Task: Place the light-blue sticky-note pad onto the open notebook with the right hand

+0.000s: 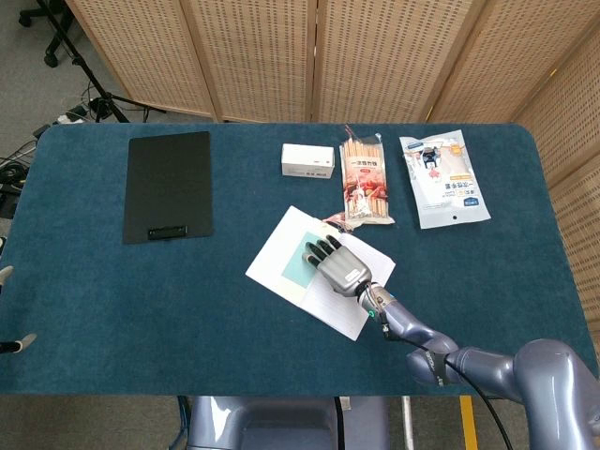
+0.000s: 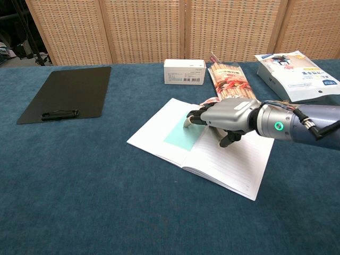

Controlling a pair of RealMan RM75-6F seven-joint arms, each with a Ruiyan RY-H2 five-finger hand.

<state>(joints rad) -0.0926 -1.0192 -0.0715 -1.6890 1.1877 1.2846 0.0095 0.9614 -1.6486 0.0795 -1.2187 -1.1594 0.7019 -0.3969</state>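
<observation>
The light-blue sticky-note pad [image 1: 297,262] [image 2: 179,134] lies flat on the left page of the open notebook [image 1: 270,265] [image 2: 234,167], which sits at the table's middle. My right hand [image 1: 340,266] [image 2: 227,116] reaches in from the right, low over the notebook. Its fingers lie over the pad's right edge and hold it against the page. The thumb points down over the right page. That edge of the pad is hidden under the hand. Only fingertips of my left hand [image 1: 7,309] show at the head view's left edge, spread apart and holding nothing.
A black clipboard [image 1: 169,186] [image 2: 66,94] lies at the far left. Behind the notebook stand a white box [image 1: 307,159] [image 2: 184,71], a packet of sticks [image 1: 365,181] [image 2: 229,79] and a white pouch [image 1: 442,178] [image 2: 295,69]. Wicker screens stand behind the table.
</observation>
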